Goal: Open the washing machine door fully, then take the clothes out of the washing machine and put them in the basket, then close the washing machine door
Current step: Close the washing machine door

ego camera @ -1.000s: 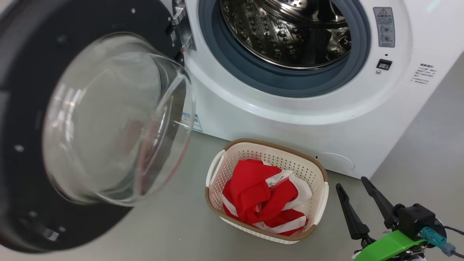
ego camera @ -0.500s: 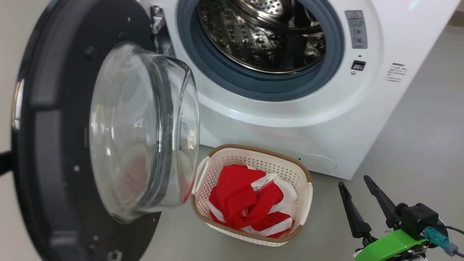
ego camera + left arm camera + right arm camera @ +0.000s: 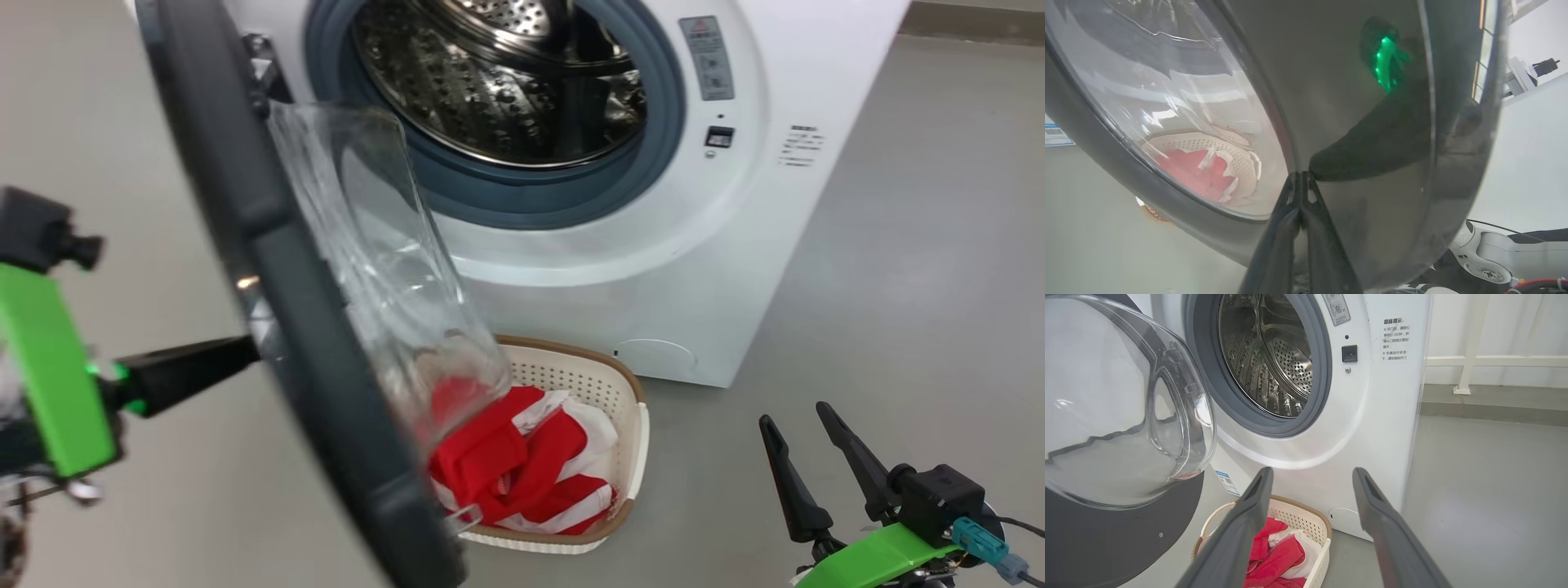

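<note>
My left gripper (image 3: 247, 349), its 2 fingers pinched together, touches the outer face of the half-open washing machine door (image 3: 282, 273), my right gripper (image 3: 792, 413) hangs wide and empty, and the clothes (image 3: 506, 465) lie in the basket (image 3: 606, 369).

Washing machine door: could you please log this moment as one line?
door: half open | left gripper: shut, tips on door | right gripper: open, free | clothes: in basket

Left pincer (image 3: 245, 351) closed, right pincer (image 3: 792, 415) spread
</note>
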Controlling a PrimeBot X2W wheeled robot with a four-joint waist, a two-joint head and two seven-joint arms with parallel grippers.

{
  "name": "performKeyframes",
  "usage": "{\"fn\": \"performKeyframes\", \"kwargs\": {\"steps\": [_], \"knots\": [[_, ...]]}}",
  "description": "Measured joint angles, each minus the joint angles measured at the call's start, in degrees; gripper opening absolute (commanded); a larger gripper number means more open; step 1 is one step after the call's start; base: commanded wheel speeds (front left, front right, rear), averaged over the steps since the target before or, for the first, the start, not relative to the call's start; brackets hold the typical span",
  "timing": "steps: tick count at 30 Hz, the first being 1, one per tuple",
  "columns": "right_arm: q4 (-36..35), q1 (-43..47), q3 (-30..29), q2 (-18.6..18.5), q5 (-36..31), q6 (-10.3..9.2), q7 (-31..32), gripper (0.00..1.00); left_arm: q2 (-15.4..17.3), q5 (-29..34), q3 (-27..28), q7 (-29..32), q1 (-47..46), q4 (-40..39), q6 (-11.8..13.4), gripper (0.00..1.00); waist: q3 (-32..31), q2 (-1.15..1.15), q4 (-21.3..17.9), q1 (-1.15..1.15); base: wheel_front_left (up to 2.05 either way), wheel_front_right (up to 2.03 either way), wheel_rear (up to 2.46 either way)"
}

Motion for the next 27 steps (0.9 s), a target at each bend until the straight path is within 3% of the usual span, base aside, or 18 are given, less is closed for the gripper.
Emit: {"fn": "performKeyframes", "kwargs": {"steps": [16, 27], "knots": [[-0.01, -0.19, 0.01, 0.76, 0.0, 0.0, 0.0, 1.0, -5.46, 5.42, -13.41, -21.83, -8.16, 6.72, 0.0, 0.0, 0.58, 0.0, -7.65, 0.0, 0.0, 0.0, 0.0], [-0.09, -2.02, 0.04, 1.94, 0.0, 0.0, 0.0, 1.0, -4.15, 6.5, -19.07, -37.39, -14.74, 14.56, 0.0, 0.0, 2.45, 0.0, -13.59, 0.0, 0.0, 0.0, 0.0]]}}
